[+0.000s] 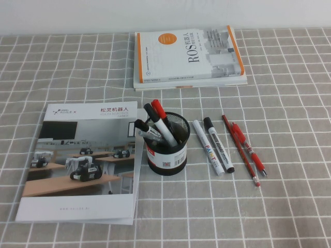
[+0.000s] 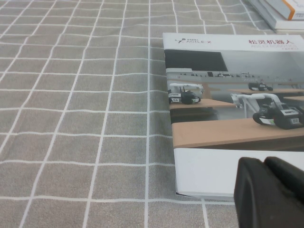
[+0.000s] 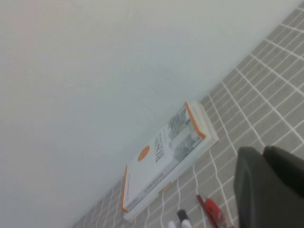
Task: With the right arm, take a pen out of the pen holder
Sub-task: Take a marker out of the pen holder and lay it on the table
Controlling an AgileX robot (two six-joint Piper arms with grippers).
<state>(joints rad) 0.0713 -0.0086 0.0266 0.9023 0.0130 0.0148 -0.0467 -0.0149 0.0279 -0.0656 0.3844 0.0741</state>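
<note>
A: Where is the pen holder?

B: Near the middle of the bench, which has a grey checked cloth over it. It is a black mesh cup, standing upright. The pens in it lean towards 10 o'clock. One has a red cap and at least two have black caps.

A: What lies around it?

B: At its 9 o'clock a brochure lies flat, its edge just beside the cup. At 12 o'clock, well apart, is a stack of books with an orange and white cover on top. At 3 o'clock two white markers lie side by side. Past them are a red pen and a thin red pencil, close together.

A: And the right claw?

B: It does not show from above. Its own camera catches it with the fingers pressed together, pinching nothing. It is raised and faces the wall and the books.

A: The left claw?

B: Also out of the overhead view. Its own camera shows it low over the brochure's corner, fingers together and empty.
</note>
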